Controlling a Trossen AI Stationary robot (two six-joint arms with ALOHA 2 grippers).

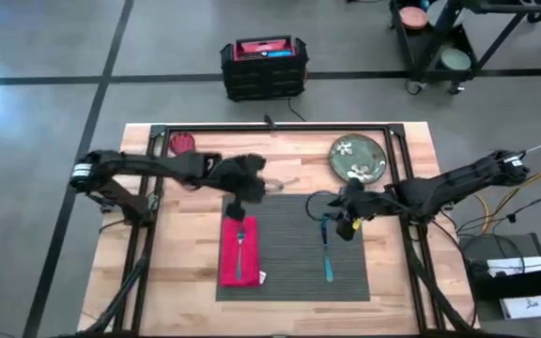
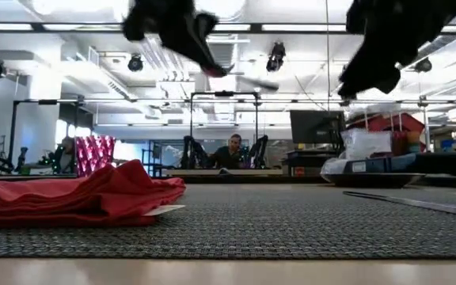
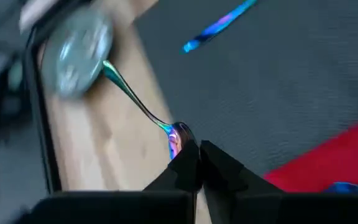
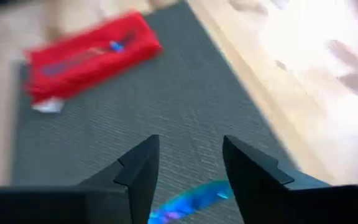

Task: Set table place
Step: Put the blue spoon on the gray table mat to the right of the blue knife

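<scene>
One dark grey placemat [image 1: 299,246], one red napkin [image 1: 239,250], one green plate [image 1: 357,157], three iridescent utensils: fork [image 1: 239,246], knife [image 1: 327,253], spoon [image 3: 143,109]. Two grippers.

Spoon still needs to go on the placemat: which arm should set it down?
Left. Its pincer is shut on the spoon, held above the placemat edge. The right pincer is open, empty, over the knife.

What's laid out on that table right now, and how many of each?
Placemat: 1
Red napkin: 1
Green plate: 1
Red cup: 1
Iridescent cutlery: 3 (fork on napkin, knife on placemat, spoon held by the left gripper)
Total: 7
</scene>
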